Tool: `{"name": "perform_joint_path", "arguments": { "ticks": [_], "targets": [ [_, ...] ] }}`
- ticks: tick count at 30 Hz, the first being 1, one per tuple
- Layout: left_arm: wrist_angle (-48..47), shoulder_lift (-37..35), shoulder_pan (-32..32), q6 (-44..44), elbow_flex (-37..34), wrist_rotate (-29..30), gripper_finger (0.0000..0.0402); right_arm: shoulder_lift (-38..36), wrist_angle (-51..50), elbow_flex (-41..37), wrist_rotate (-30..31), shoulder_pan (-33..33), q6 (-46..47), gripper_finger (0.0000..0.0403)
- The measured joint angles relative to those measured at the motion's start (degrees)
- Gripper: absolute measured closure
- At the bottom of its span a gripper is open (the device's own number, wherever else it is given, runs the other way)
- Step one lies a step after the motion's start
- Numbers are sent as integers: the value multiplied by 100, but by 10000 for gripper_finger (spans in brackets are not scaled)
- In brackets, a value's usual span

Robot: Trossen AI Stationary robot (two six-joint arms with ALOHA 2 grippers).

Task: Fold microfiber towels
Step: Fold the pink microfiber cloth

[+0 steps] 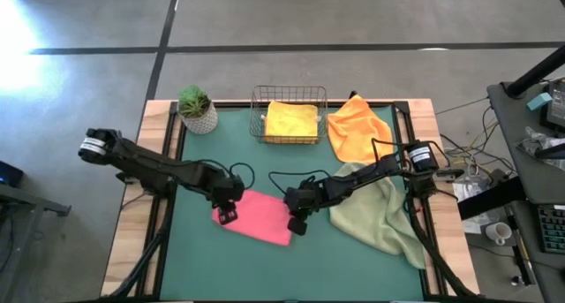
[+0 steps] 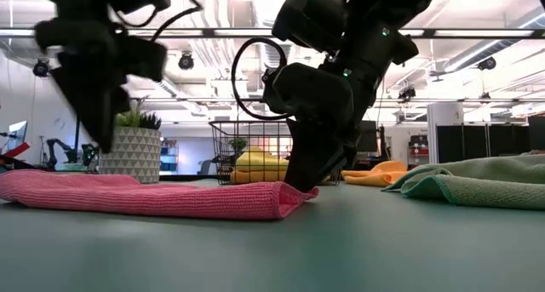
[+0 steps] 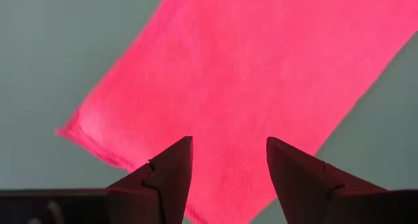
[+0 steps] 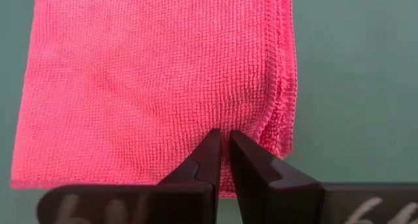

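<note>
A pink towel (image 1: 258, 217) lies folded flat in a narrow strip at the table's middle. My left gripper (image 3: 228, 145) hangs open above the strip's left end (image 2: 51, 188), clear of it, fingers pointing steeply down. My right gripper (image 4: 223, 138) is shut, and its tips are down on the strip's right end. A sage green towel (image 1: 381, 213) lies crumpled at the right under my right arm. An orange towel (image 1: 357, 128) lies at the far right. A yellow towel (image 1: 291, 119) rests in the wire basket (image 1: 258, 117). My right gripper has its fingertips shut on the pink towel, near the layered edges at its right end (image 4: 251, 129). The fingers slant down from the table's right. Cloth is pinched between them. The towel lies flat on the table.
A small potted plant (image 1: 196, 109) stands at the far left corner beside the basket. Bare green mat (image 1: 265, 268) lies in front of the pink towel, toward the near edge. A desk with gear (image 1: 538, 162) stands off the table's right side.
</note>
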State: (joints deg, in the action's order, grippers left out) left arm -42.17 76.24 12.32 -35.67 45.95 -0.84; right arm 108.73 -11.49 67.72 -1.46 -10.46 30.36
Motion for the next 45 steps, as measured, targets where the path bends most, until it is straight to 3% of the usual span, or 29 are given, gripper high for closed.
{"name": "perform_joint_path", "arguments": {
  "ticks": [7,15,22,29,33,45],
  "targets": [
    [107,550,48,-140,-131,-270,222,-1,-15,11,1,0,-100,375],
    [104,1198,41,-124,-98,-83,222,-3,-37,-33,1,-3,-91,375],
    [136,1614,-90,-63,112,871,222,-7,-25,-42,57,-84,292,375],
    [603,1638,-560,611,225,1901,222,-3,105,-52,35,-96,637,375],
    [840,1642,-859,946,223,2078,222,4,131,-52,-34,-105,674,375],
    [515,891,-997,1045,223,1355,222,-399,71,-61,-284,-129,655,374]
  ]
}}
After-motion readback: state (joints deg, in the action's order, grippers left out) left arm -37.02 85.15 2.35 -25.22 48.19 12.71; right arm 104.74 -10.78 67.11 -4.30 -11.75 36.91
